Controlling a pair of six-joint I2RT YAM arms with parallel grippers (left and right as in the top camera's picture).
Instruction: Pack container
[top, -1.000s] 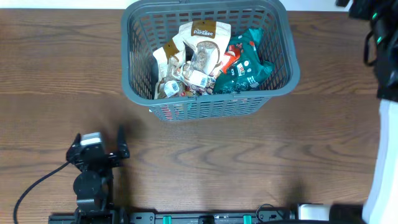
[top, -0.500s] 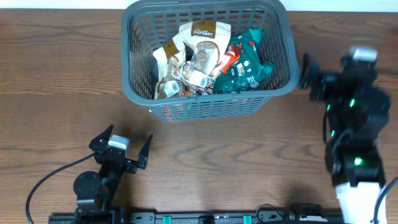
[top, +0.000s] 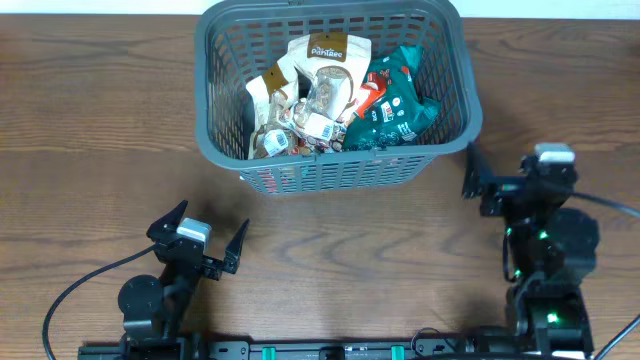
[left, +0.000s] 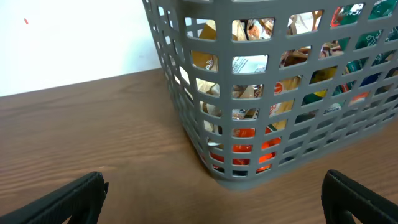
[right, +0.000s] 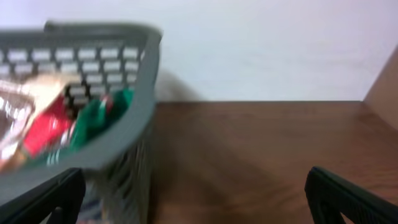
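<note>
Dark brown wood-grain worktop (top: 100, 150), with a plain white wall (left: 74, 37) behind it in the wrist views. One large dark grey plastic lattice container (top: 330, 178) sits ahead of both end effectors. It is ahead and slightly right of the left end effector (top: 203, 235), well apart. It is ahead and left of the right end effector (right: 199, 200), near it, not touching.

Inside the container is a heap of snack packets, overlapping so an exact count is not possible. One teal foil packet (top: 400, 105) with a red patch lies on the right. One beige pouch with a brown label (top: 326, 50) is at the back, and more pale clear-window packets (top: 280, 125) are on the left.

There are two arms, the left lower and the right still high above the worktop, coming down, both aimed toward the container. The left end effector's fingers (left: 68, 196) are spread wide with nothing between them. The right end effector's fingers (right: 46, 199) are also spread wide and hold nothing. The right wrist view is blurred.
</note>
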